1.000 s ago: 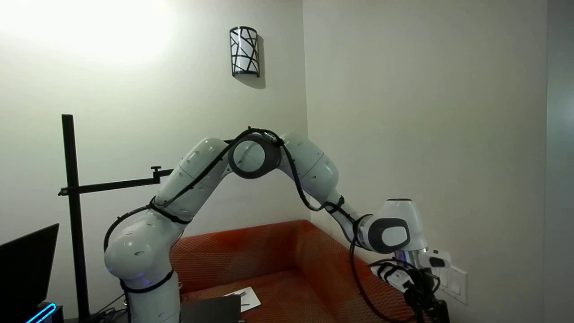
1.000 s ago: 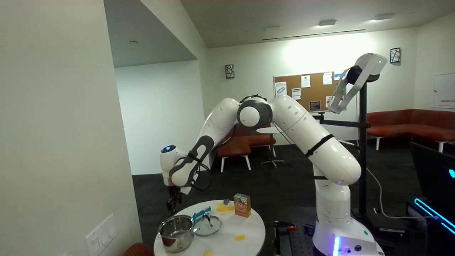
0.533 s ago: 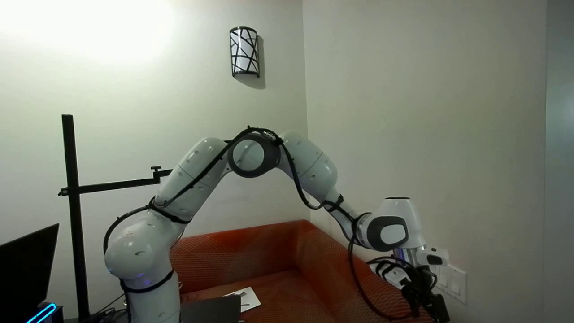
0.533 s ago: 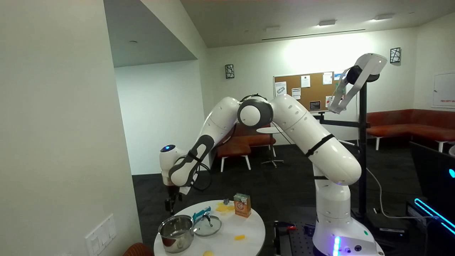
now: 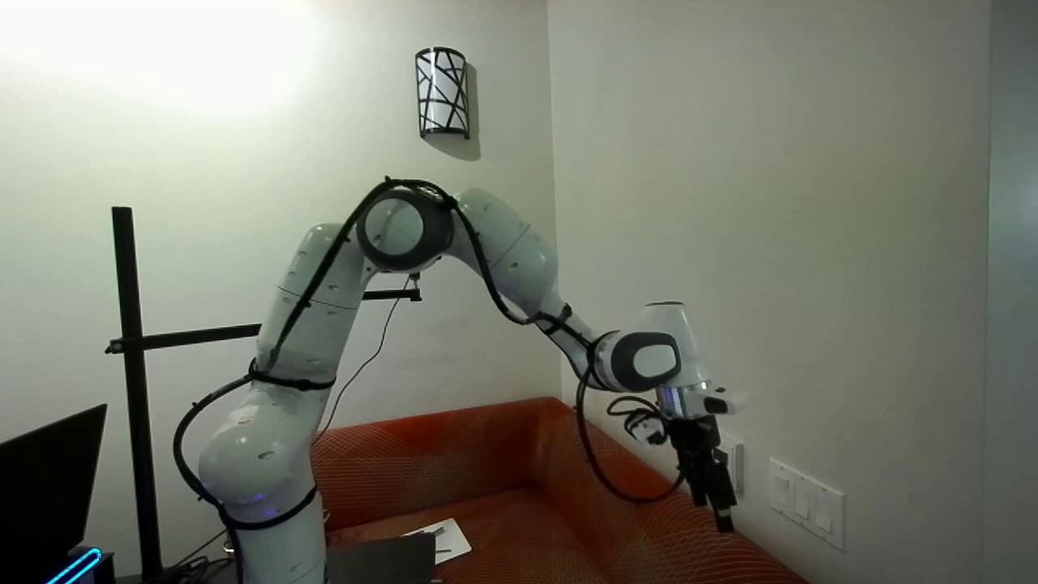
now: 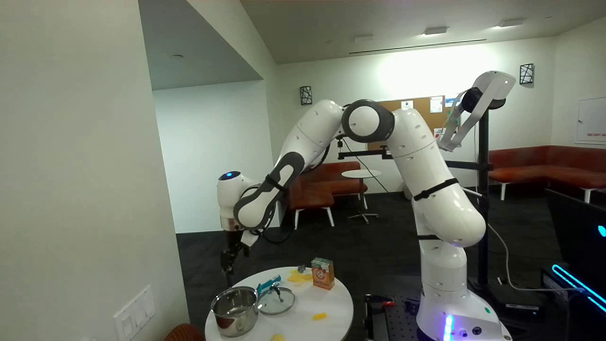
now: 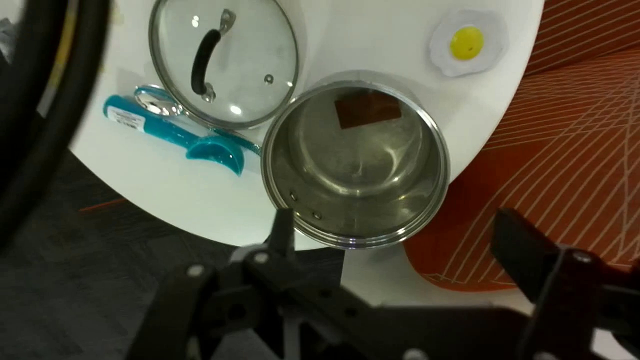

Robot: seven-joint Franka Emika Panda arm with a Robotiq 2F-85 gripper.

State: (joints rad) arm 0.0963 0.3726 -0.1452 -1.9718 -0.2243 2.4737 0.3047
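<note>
My gripper [image 7: 395,214] is open with nothing between its fingers, above and beside a steel pot [image 7: 356,165] on a round white table. The gripper also shows in both exterior views [image 5: 722,517] [image 6: 228,274]. The pot stands near the table edge and also shows in an exterior view [image 6: 235,312]. A flat brown piece [image 7: 368,108] shows inside the pot. A glass lid [image 7: 225,60] with a black handle lies beside the pot. A blue scoop [image 7: 165,131] and a shiny spoon [image 7: 157,102] lie by the lid. A toy fried egg [image 7: 468,44] lies on the pot's other side.
An orange box [image 6: 323,273], yellow pieces [image 6: 319,316] and a small grey thing [image 6: 301,268] are on the white table [image 6: 307,327]. A wall with light switches [image 6: 134,312] stands close to the gripper. An orange sofa [image 5: 519,527] stands behind the arm.
The arm has risen and drawn back toward its base in the last half second, lifting the gripper. Before that it barely moved. The pot, lid and box have not moved.
</note>
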